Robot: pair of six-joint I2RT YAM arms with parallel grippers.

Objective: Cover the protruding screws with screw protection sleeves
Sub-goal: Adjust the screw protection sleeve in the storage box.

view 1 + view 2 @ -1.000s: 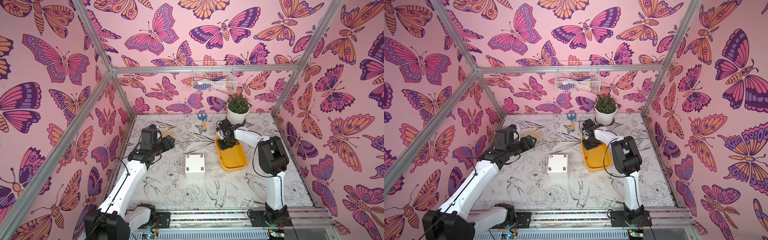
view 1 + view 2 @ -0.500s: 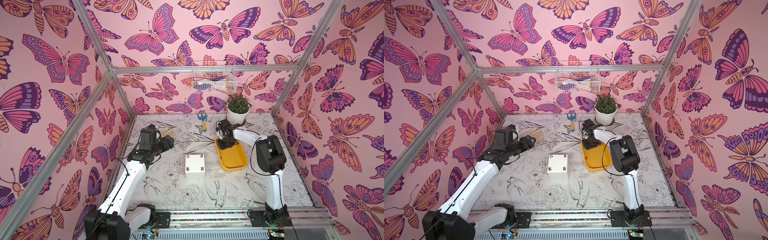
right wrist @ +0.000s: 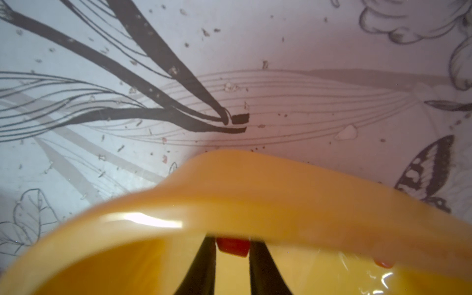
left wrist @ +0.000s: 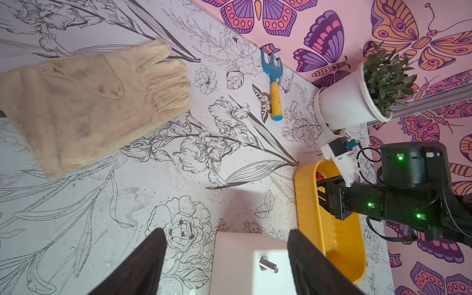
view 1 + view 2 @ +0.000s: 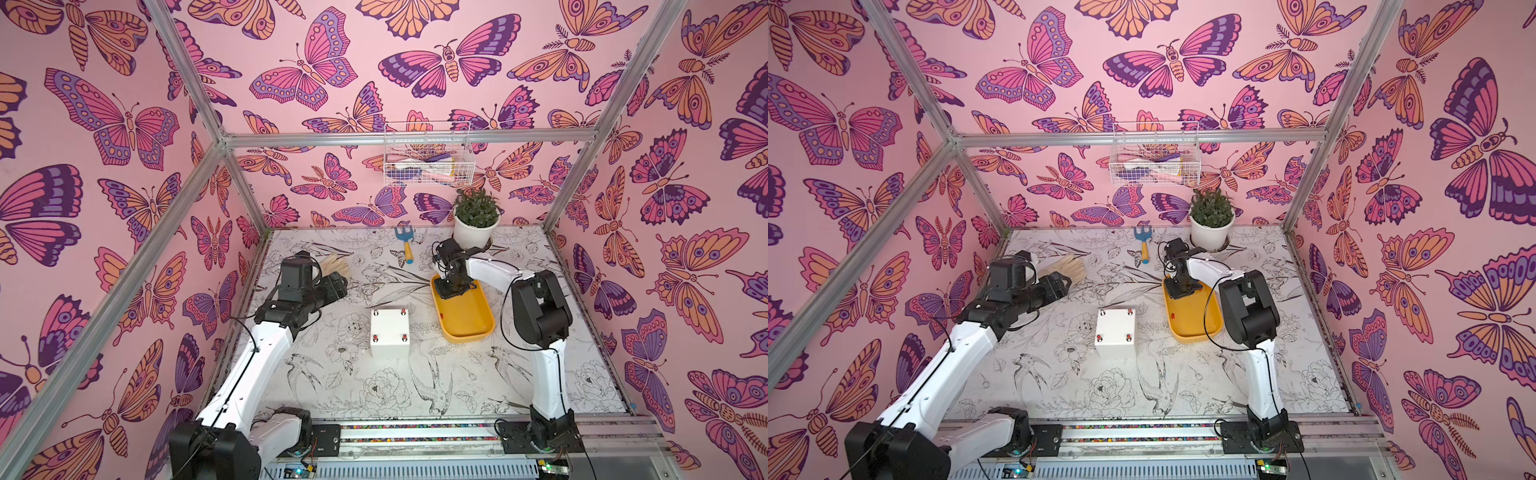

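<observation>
Right wrist view: right gripper [image 3: 233,241] pinches a red sleeve [image 3: 232,247] inside the yellow tray [image 3: 229,194]. In a top view, left gripper [image 5: 343,286] gapes empty, ten o'clock from the white box [image 5: 390,332].

Cream glove [image 4: 89,102] lies flat on floral tabletop [image 5: 457,374]; blue hand rake [image 5: 406,245] with yellow handle near white potted plant [image 5: 476,230]; wire basket [image 5: 428,160] on back wall.
</observation>
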